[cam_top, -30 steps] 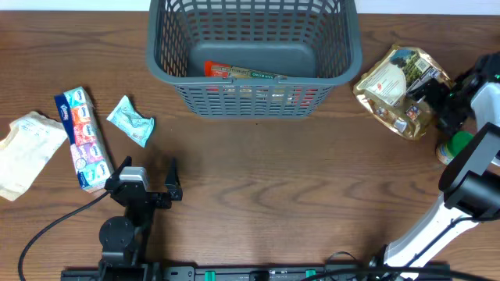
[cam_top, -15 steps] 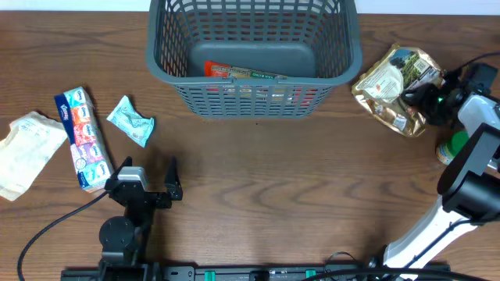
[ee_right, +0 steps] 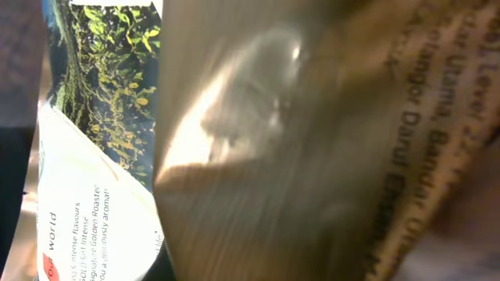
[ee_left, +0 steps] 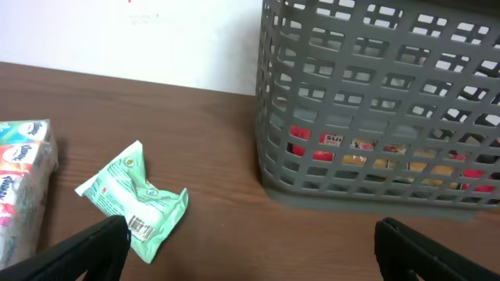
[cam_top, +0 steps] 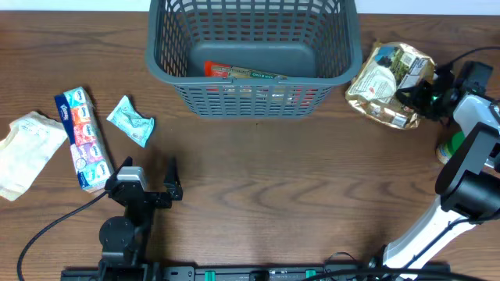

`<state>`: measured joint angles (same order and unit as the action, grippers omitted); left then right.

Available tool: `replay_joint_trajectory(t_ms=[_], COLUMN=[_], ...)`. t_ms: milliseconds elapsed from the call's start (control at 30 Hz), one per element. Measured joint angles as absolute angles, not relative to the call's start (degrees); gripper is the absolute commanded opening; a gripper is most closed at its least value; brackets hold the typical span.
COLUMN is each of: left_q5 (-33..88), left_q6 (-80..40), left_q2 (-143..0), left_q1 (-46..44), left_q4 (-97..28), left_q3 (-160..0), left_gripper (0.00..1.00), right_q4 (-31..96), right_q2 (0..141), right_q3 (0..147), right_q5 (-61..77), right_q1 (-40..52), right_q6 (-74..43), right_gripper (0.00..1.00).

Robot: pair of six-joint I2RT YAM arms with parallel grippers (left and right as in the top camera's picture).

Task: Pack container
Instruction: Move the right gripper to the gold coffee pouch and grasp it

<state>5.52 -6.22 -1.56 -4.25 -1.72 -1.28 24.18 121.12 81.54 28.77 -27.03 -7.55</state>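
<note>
Basket [cam_top: 250,97] stands at the far middle of the table [cam_top: 312,179]. Just right of it, the right end effector [cam_top: 423,97] grips a gold pouch [cam_top: 383,78] by its edge. The left end effector [cam_top: 148,170] sits wide open, well apart from the basket.

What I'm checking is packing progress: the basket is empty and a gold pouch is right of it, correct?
No: the container is not empty; the overhead view shows a red-orange packet on its floor. The gold pouch is right of it.
</note>
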Motion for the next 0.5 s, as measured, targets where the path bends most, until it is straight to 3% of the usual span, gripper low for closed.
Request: replay_joint_trajectory(t_ms=[500], left_q5=[5.52], left_q6=[-6.22], left_q2=[-1.56], left_q1=[-4.25], left_q4=[-1.72], left_q3=[-1.28], left_gripper=[0.98], right_q4=[24.84], right_q2=[120.49], right_q3=[81.14], right_q5=[31.27], right_q1=[-26.15], right_q6=[-6.63], right_gripper=[0.01])
